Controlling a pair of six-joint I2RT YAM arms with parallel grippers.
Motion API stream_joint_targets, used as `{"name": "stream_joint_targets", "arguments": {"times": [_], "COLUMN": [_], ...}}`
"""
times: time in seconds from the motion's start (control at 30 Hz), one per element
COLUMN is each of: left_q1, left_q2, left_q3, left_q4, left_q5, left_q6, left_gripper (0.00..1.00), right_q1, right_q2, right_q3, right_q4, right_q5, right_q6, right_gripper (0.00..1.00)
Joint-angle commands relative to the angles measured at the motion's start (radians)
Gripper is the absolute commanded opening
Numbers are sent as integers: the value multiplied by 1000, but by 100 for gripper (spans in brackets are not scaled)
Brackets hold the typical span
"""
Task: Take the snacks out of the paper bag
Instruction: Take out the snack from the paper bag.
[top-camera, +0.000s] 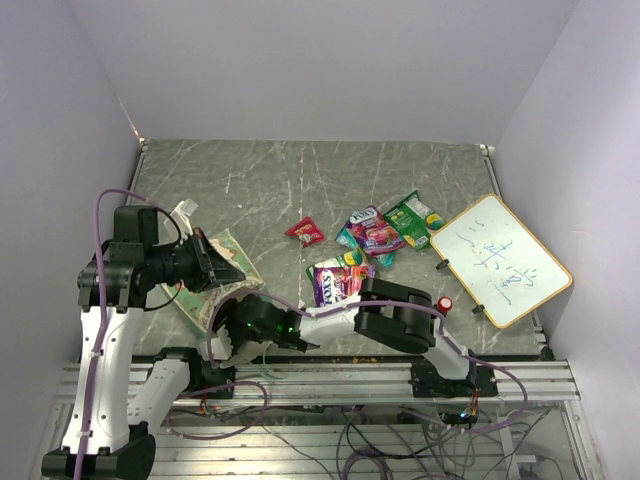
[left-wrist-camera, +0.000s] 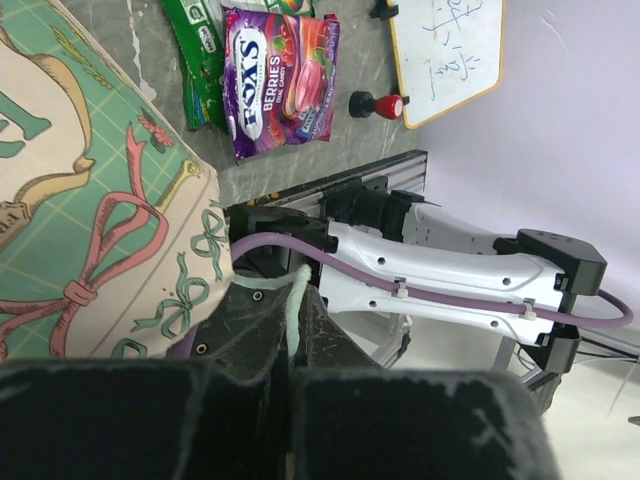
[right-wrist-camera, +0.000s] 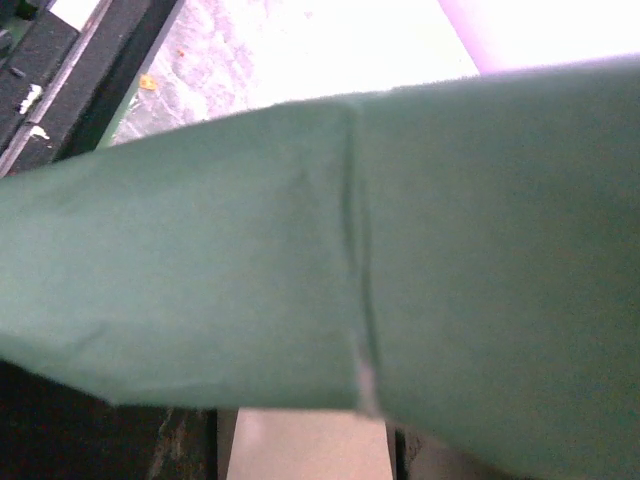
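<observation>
A wood-framed white dry-erase board (top-camera: 505, 260) with blue handwriting lies flat and askew at the right side of the grey-green marbled stone worktop (top-camera: 290, 175). It has two black clips on the edge facing the middle. A small black knob with a red top (top-camera: 444, 302) stands just beside that edge, near the worktop's front rim and the silver aluminium rails (top-camera: 330, 378).

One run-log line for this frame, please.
left tool: shut on paper bag handle | right tool: against bag, opening hidden | snacks: several out on table
</observation>
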Motion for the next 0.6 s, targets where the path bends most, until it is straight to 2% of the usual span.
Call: {"name": "stream_joint_targets", "arguments": {"times": [0.0,0.13,0.23,0.37,0.4,0.57], "left_q1": [-3,-3,-3,-3,-3,-3], "left_q2": [18,9,-2,-5,-4,-1], "left_q3": [52,44,23,16,17,23], "left_q4": [-14,13,40,52,53,25], "left_q5": [44,50,66,73,79,43], "left_q6": [28,7,-20,-38,-38,-8], "left_gripper": [7,7,7,7,7,7], "right_q1": [-20,-33,-46,-61,-63,-73], "right_q2": [19,6,2,-2,-3,-25], "right_q3": [33,25,23,30,30,20], "right_q4": [25,36,33,43,55,75], "right_q5": [-35,-65,-93,-80,-70,-11], "right_q6": [36,81,94,109,116,148], "right_gripper": [48,41,31,7,4,0]}}
